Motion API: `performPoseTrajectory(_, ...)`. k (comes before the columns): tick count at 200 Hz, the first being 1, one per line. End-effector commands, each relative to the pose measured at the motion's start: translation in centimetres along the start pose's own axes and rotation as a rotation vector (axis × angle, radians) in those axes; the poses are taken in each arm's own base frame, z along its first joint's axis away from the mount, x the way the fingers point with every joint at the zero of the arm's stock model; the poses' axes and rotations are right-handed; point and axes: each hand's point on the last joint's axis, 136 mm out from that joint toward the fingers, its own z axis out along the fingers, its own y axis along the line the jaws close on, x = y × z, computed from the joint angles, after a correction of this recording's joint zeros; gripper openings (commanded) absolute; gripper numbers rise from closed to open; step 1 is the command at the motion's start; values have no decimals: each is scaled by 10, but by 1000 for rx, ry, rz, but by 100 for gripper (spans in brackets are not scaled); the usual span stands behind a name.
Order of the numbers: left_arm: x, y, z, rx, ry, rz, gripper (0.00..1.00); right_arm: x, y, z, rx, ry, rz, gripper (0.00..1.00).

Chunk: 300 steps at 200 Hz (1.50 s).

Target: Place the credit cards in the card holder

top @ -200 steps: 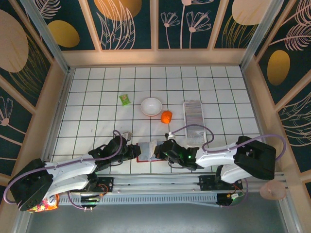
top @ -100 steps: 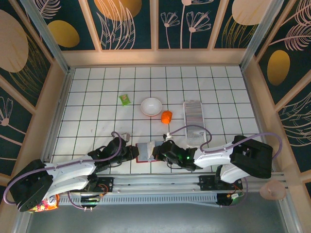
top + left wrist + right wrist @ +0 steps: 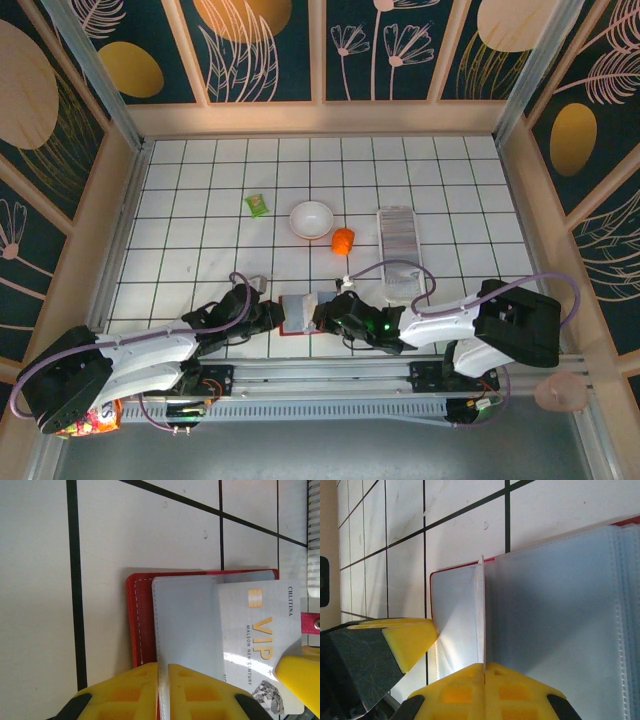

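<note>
On the table (image 3: pixel 200 200), left hand (image 3: pixel 162 682) pinches one card holder (image 3: pixel 137 625), right hand (image 3: pixel 484 677) one credit card (image 3: pixel 255 635).

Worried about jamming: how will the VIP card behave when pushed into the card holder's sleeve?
The VIP card probably stays stiff: edge-on in the right gripper it shows as a straight line. Its glossy face, catching glare, likely slides easily. The card holder has a pale sleeve that looks thin and may buckle.
</note>
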Motion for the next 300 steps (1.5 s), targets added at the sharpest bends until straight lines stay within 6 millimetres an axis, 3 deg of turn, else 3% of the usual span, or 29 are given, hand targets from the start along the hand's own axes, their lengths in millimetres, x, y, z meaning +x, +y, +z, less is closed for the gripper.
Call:
performPoseTrajectory(1,6,10,1,-26,8,-7,12,10,-8,-3,32,29,6,0)
performPoseTrajectory(58,7,14,2,-31,9,-13,10,13,4,-2,-33,33,2,0)
performPoseTrajectory(124,9,13,2,-16,11,-16,8,1,16,-1,-111,-48,44,0)
performPoseTrajectory(291,11,15,2,-10,16,-14,7,7,18,8,-138,-32,110,0)
performPoseTrajectory(300,11,14,2,-7,17,-16,7,9,20,8,-140,-25,103,4)
